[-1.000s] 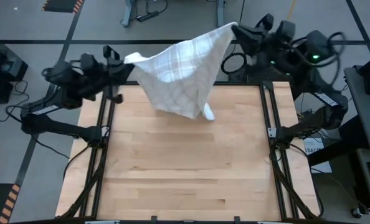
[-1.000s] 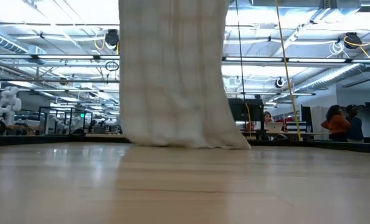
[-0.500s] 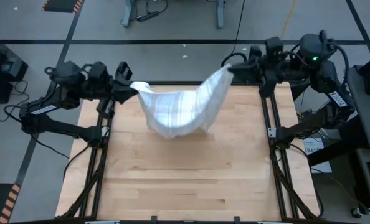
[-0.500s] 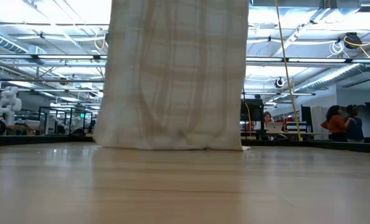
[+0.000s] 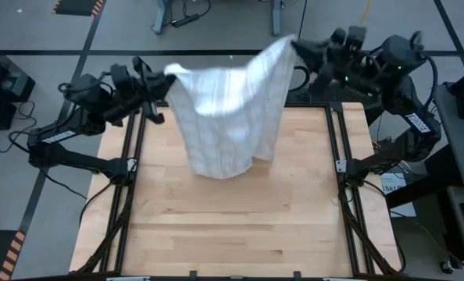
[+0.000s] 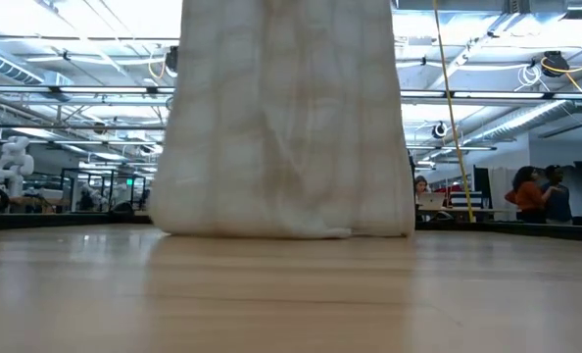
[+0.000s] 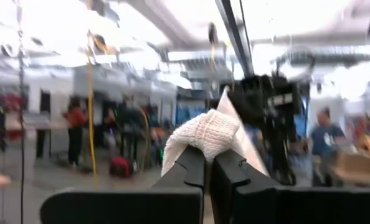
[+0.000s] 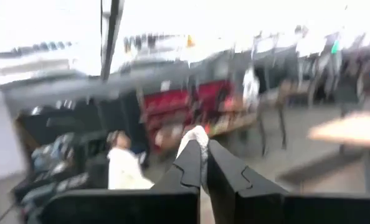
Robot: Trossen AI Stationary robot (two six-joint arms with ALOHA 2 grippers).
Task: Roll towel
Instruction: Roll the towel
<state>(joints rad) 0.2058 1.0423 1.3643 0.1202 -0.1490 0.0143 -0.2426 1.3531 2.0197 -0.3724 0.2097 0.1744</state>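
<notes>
The towel point(image 5: 228, 109), white with a faint tan-grey check, hangs spread between both arms over the far half of the wooden table point(image 5: 232, 226). My left gripper point(image 5: 163, 80) is shut on its left top corner, and my right gripper point(image 5: 296, 44) is shut on its right top corner. The towel's lower edge point(image 6: 281, 227) rests on the tabletop in the low view. In the left wrist view a bunched towel corner point(image 7: 205, 134) sits pinched between the fingers point(image 7: 191, 163). The right wrist view shows a small white towel tip point(image 8: 197, 138) between the closed fingers point(image 8: 191, 165).
Black frame rails point(image 5: 130, 195) run along both sides of the table, with the arm bases mounted on them. Bare wood lies in front of the towel toward the near edge. People point(image 6: 531, 196) stand in the room far behind the table.
Both grippers have moved down slightly, and the towel has gone from a sagging curve to a taller, flatter sheet hanging down onto the table.
</notes>
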